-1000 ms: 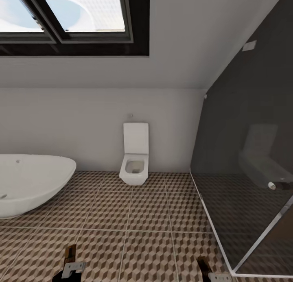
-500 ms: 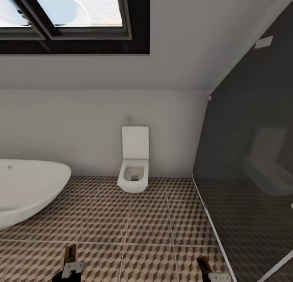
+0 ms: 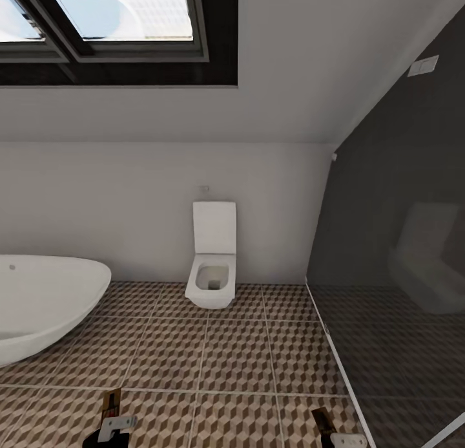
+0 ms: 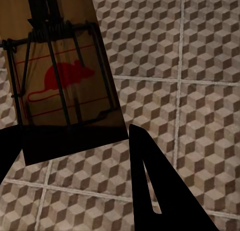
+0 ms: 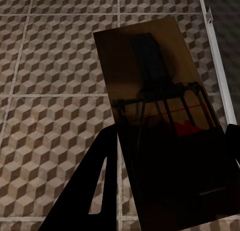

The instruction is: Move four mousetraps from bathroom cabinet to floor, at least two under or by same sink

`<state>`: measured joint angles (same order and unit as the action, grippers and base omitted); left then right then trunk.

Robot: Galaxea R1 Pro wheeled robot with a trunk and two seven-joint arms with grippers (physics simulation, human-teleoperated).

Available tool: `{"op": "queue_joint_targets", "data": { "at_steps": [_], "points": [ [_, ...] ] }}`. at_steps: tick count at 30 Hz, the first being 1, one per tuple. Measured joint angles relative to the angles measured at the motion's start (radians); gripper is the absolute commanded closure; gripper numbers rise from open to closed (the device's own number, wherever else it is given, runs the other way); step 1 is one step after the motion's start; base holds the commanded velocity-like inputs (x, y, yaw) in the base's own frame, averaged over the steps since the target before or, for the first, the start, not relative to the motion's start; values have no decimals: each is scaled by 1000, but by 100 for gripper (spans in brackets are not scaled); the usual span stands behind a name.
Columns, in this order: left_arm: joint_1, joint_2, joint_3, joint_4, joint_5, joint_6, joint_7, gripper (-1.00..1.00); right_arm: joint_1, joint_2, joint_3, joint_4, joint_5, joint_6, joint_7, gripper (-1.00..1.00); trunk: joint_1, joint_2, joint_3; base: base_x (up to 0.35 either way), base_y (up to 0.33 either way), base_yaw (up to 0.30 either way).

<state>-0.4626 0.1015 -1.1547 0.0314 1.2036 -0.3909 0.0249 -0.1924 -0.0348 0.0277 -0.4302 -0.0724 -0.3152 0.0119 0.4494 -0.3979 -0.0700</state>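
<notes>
A mousetrap (image 4: 62,76) sits clamped in the left gripper (image 4: 75,156), its tan board tilted above the bathroom floor (image 3: 219,357), with the black wire spring and a red mouse print facing the left wrist camera; one dark finger (image 4: 160,191) stands at each side of the board. A second mousetrap (image 5: 165,141) is pinched in the right gripper (image 5: 165,191), its board in shadow, hanging over the tiles close to a pale metal rail (image 5: 217,66) that edges the shower. In the head view the two gripper tips appear at the bottom edge, the left gripper (image 3: 111,425) at about 7 o'clock and the right gripper (image 3: 336,435) at about 5 o'clock, both low over the floor and well apart. Between them and onward toward 12 o'clock the cube-patterned tiles lie open up to the toilet (image 3: 212,264) against the white back wall (image 3: 129,202). At 9 o'clock the rounded rim of the bathtub (image 3: 45,302) bulges into the floor space. From 3 to 5 o'clock a dark glass shower screen (image 3: 394,254) bounds the floor, its base rail running diagonally toward the right gripper. A dark-framed skylight (image 3: 116,31) sits at 11 o'clock in the sloped ceiling.
</notes>
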Motion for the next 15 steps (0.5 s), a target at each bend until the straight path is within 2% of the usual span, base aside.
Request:
{"op": "queue_joint_targets", "data": {
  "at_steps": [15],
  "points": [
    [0,0,0,0,0,0,0,100,0,0,0,0,0,0,0,100,0,0,0,0,0,0]
  ]
}}
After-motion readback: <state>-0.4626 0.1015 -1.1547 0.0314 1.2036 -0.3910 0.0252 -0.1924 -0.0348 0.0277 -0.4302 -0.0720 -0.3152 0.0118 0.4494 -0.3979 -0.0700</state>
